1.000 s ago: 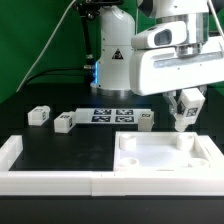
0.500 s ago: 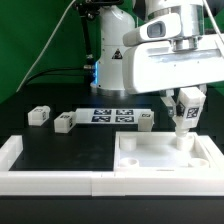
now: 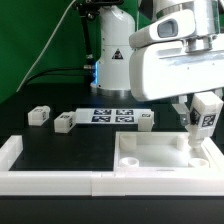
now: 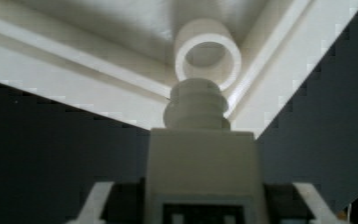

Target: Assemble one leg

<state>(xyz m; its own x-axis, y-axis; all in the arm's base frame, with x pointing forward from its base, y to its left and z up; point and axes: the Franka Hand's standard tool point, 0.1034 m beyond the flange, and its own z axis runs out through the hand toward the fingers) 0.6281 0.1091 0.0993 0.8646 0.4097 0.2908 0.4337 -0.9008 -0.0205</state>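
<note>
My gripper is shut on a white leg and holds it upright. The leg's lower tip is over the far corner, at the exterior view's right, of the large white tray-like piece. In the wrist view the leg runs out between my fingers. Its stepped round tip points at a round hole in the white piece, just short of it. Three more legs lie on the black table: two at the exterior view's left and one near the middle.
The marker board lies between the loose legs. A low white wall runs along the table's front and turns up at the exterior view's left. The robot's base stands behind.
My gripper has moved toward the exterior view's right with the leg, from over the tray's back edge to its far right corner.
</note>
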